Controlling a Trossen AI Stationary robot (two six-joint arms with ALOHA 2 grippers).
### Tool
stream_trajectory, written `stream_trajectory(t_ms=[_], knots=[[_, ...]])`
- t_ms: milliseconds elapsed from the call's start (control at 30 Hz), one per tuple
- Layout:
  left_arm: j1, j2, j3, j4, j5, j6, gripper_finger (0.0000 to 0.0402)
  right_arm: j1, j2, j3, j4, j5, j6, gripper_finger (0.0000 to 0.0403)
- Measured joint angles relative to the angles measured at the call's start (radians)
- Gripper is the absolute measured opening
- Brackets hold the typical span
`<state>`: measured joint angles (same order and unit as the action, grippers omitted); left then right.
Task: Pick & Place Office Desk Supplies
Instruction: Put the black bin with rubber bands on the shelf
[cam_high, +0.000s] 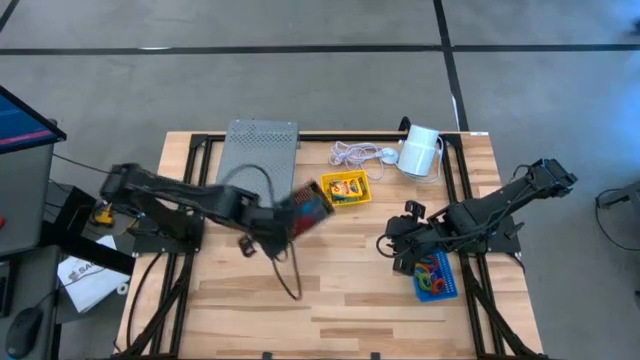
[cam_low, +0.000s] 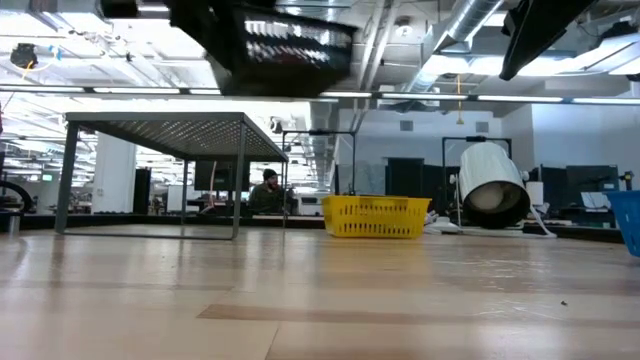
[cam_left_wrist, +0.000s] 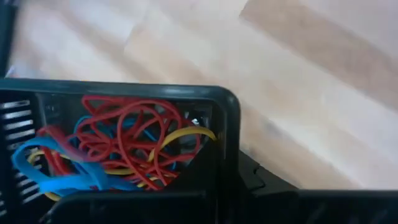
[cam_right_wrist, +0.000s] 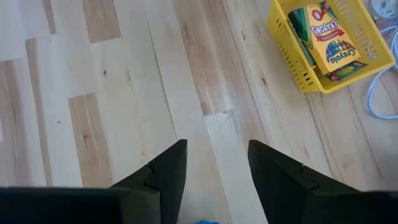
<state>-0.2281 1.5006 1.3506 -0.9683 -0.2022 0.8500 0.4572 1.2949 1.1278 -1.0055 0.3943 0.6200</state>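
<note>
Above wood table (cam_high: 330, 300), left fingers (cam_high: 268, 238) apparently clamp black mesh tray (cam_high: 310, 208) w/ rubber bands (cam_left_wrist: 118, 146); right fingers (cam_right_wrist: 214, 163) apart, empty.

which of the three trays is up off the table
The black mesh tray, held by the left gripper; the yellow tray and blue tray sit on the wood.

1. The left gripper (cam_high: 285, 222) is holding the mesh tray (cam_high: 310, 207) above the table (cam_high: 350, 300); rubber bands (cam_left_wrist: 118, 149) are lying inside it.
2. The crayon tray (cam_high: 346, 188) is sitting just beyond that tray, with crayon boxes (cam_right_wrist: 326, 37) lying in it.
3. The right gripper (cam_high: 400, 250) is hovering just beside the third tray (cam_high: 436, 277), which is lying flat on the table.
</note>
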Motion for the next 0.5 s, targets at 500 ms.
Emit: stream_trajectory(t_ms=[500], knots=[[0.037,-0.197,0.0,-0.557,-0.17,-0.077,0.0,-0.065,0.0,0.0,0.056,0.0,-0.002,0.0168]])
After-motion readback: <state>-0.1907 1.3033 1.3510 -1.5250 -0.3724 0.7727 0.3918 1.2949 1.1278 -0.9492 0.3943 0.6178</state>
